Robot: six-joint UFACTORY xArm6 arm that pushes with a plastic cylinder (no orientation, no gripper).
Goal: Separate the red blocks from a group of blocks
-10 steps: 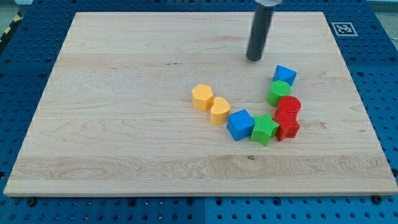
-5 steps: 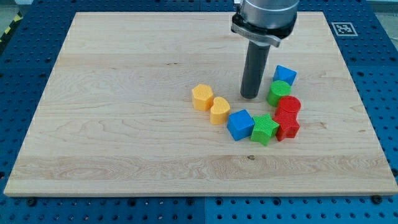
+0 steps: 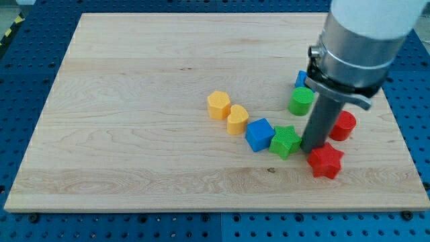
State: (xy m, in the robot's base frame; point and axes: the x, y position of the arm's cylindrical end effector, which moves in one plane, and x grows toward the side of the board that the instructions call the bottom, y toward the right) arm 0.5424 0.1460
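Note:
My tip [image 3: 310, 148] rests on the board just right of the green star block [image 3: 286, 142] and at the upper left of the red star block [image 3: 326, 162]. The red cylinder [image 3: 345, 126] lies to the rod's right, partly hidden by it. A blue cube [image 3: 259, 134] touches the green star on its left. A green cylinder [image 3: 302, 101] and a blue block [image 3: 300, 78] behind it lie above, partly hidden by the arm. An orange heart block and an orange hexagon block sit left of the blue cube.
The wooden board [image 3: 134, 101] lies on a blue perforated table. A marker tag at the board's top right corner is hidden by the arm. The board's right edge [image 3: 396, 128] is close to the red cylinder.
My tip moved toward the view's bottom right, through the gap beside the green cylinder. The red star slid toward the view's bottom right and the red cylinder moved right, both apart from the green blocks.

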